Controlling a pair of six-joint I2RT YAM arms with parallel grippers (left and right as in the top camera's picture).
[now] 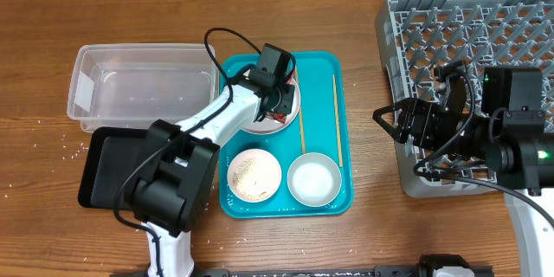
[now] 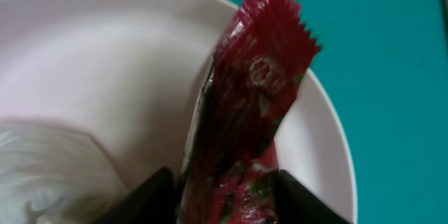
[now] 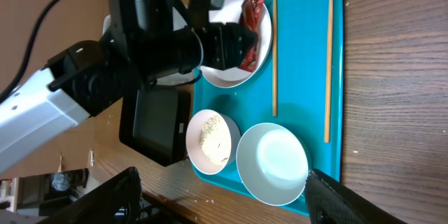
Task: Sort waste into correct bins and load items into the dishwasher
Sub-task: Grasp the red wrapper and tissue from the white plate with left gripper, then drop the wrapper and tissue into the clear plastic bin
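Our left tool is closing on the lower end of the wrapper, which sticks out from between its jaws over the plate on the teal tray. The napkin lies on the same plate, just beside the grip. We judge the wrapper to be nearly weightless: thin, crinkly foil, soft enough to crush flat and slick enough to slide out of a loose pinch. So the hold wants to sit deep on the crumpled body, as it seems set to here, and not on the serrated free edge, which reaches well beyond the jaws. Being so light, it may also cling to the tool on release instead of dropping cleanly. The tub and the black tray sit on the table to the left of the teal tray, the tub being the nearer to the plate. Our right tool hangs wide open and empty by the rack, well apart from the plate.
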